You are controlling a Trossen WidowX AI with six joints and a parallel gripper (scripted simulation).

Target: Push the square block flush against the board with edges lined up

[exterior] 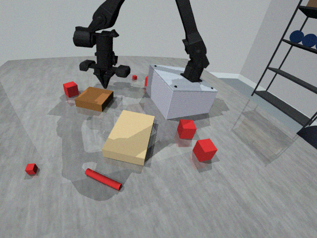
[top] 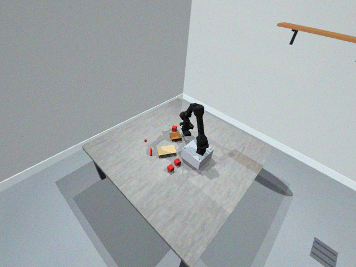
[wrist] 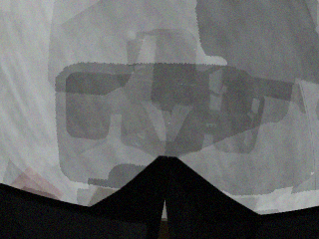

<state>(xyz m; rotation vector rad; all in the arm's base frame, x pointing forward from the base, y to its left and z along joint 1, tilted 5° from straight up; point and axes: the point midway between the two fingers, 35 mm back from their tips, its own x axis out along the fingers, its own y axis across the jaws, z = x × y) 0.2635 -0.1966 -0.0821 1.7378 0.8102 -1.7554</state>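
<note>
The square block (top: 175, 136) (exterior: 92, 99) is brown and lies flat. The board (top: 166, 150) (exterior: 132, 135) is pale yellow, longer, and lies flat nearer the camera in the exterior view. A clear gap separates them, and their sides are not parallel in that view. My gripper (top: 187, 134) (exterior: 105, 87) (wrist: 165, 164) is shut and empty, pointing down. Its tips are just behind the block's far side in the exterior view, on the side away from the board. I cannot tell whether they touch the block. In the wrist view only a brown sliver shows between the fingers.
A red cube (top: 174, 128) (exterior: 71, 89) is close to the block's back left corner. Two red cubes (exterior: 186, 129) (exterior: 204, 149) lie right of the board. A red rod (top: 151, 151) (exterior: 103, 178) and a small red cube (top: 145, 140) (exterior: 31, 169) lie in front. The pale base box (top: 192, 158) (exterior: 189, 102) carries my arm.
</note>
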